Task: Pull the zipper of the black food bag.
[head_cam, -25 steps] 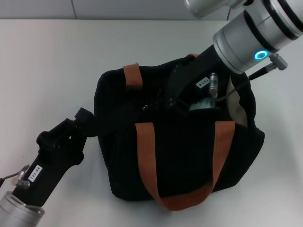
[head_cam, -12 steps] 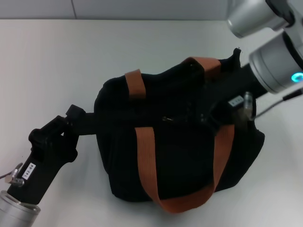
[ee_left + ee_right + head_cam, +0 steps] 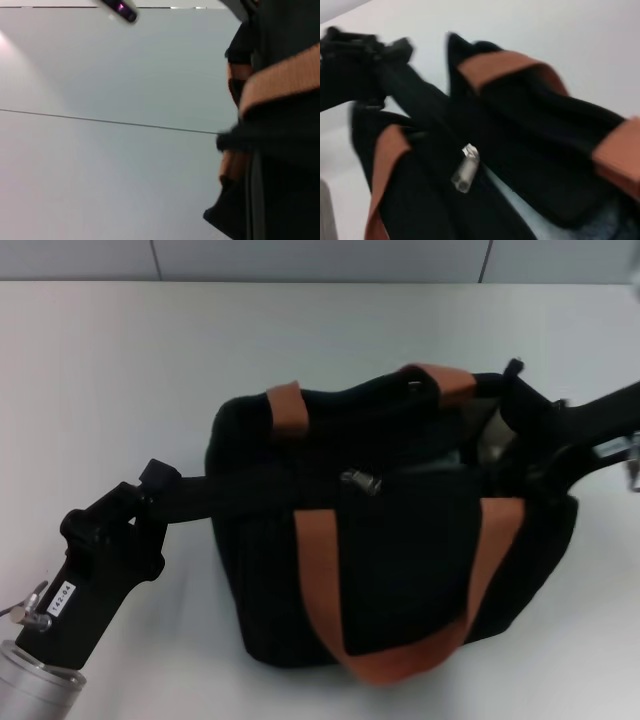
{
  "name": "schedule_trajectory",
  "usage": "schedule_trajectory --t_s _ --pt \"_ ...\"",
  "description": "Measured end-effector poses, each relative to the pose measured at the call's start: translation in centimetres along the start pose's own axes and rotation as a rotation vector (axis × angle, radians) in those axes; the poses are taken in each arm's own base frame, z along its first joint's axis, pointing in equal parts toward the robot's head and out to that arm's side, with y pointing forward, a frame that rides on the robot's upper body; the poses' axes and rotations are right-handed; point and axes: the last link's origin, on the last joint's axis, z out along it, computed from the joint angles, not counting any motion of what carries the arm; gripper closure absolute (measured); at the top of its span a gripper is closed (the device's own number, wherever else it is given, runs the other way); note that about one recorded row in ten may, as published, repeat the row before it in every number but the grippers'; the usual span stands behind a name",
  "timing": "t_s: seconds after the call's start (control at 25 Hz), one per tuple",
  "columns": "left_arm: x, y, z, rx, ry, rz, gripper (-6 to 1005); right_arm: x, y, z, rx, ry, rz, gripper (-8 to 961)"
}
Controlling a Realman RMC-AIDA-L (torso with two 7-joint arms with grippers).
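The black food bag (image 3: 400,550) stands mid-table with two rust-orange handles (image 3: 320,580). The silver zipper (image 3: 360,480) lies free on the bag's top, left of centre; it also shows in the right wrist view (image 3: 465,167). The cream lining shows at the open right end (image 3: 490,435). My right gripper (image 3: 528,425) is shut at the bag's right end, apart from the zipper. My left gripper (image 3: 150,500) at the lower left is shut on the black side strap (image 3: 230,490), which is stretched taut. The left wrist view shows the bag's side (image 3: 285,195).
White table (image 3: 120,370) all round the bag, with a wall edge at the back. The near orange handle hangs down the bag's front. My left arm (image 3: 60,630) lies across the table's lower left corner.
My right gripper has drawn back from the middle of the bag's top to its right end. The zipper has moved right and now lies free. The bag has shifted slightly right.
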Motion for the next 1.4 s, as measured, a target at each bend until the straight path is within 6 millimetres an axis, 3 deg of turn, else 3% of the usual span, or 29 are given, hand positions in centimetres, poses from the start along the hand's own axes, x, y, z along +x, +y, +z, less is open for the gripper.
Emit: schedule_trajectory --t_s 0.16,0.28,0.72,0.88,1.4 --pt "0.1 0.0 0.2 0.001 0.01 -0.004 975 0.1 0.3 -1.3 -0.106 -0.125 0.051 908" --pt "0.2 0.0 0.2 0.0 0.016 -0.005 975 -2.4 1.6 -1.8 -0.257 -0.141 0.101 885" --pt "0.6 0.2 -0.3 -0.016 0.03 -0.014 975 -6.1 1.6 0.9 -0.255 -0.001 0.099 758" --pt "0.7 0.2 -0.3 -0.018 0.035 -0.013 975 -6.5 1.5 2.1 -0.271 0.036 0.119 694" --pt "0.9 0.3 -0.3 -0.021 0.051 -0.015 975 -6.7 1.1 3.6 -0.212 0.066 0.12 733"
